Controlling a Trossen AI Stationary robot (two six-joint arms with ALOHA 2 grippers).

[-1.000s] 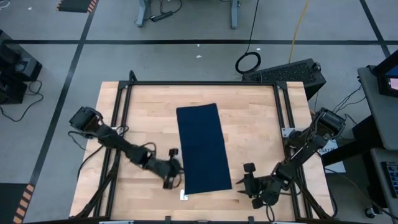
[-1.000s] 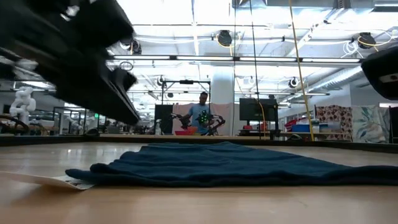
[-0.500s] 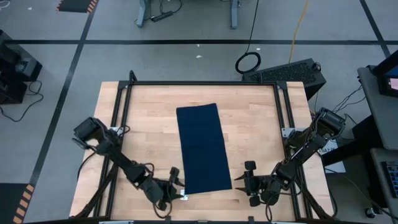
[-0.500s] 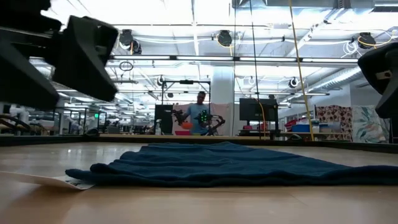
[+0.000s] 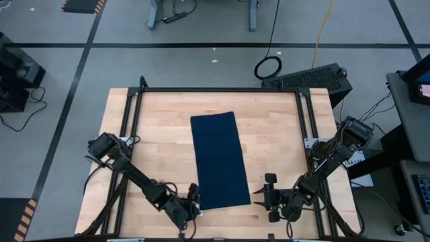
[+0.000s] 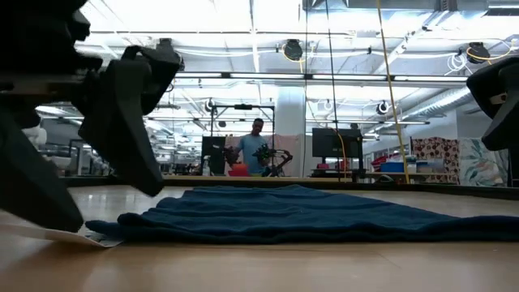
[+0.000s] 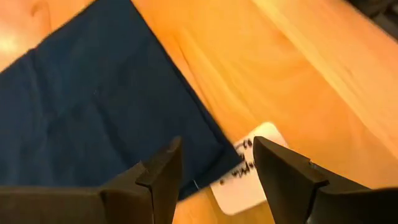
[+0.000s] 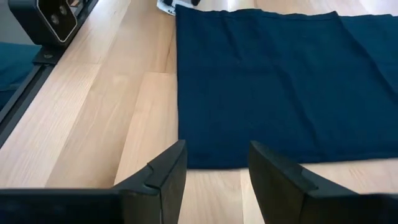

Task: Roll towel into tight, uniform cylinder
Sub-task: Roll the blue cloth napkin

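The dark navy towel (image 5: 218,161) lies spread flat on the wooden table, its long sides running from far to near. A white tag (image 7: 249,168) sticks out at its near left corner. My left gripper (image 5: 191,202) stands open over that corner (image 7: 217,155), with the corner and tag showing between its fingers (image 7: 163,171). In the low view it looms at the left (image 6: 89,138), beside the towel's edge (image 6: 130,223). My right gripper (image 5: 269,196) is open just off the near right corner, with the towel's edge (image 8: 273,163) a little beyond its fingertips (image 8: 168,168).
Black frame rails (image 5: 131,134) run along the table's left and right sides. A black camera mount (image 8: 56,18) sits on a rail past the towel. Bare wood (image 5: 161,134) lies on both sides of the towel. A person stands far back in the room (image 6: 258,146).
My left gripper has swung toward the table's near edge and come in at the towel's near left corner, rolling its wrist, and its fingers have opened. The towel has not moved.
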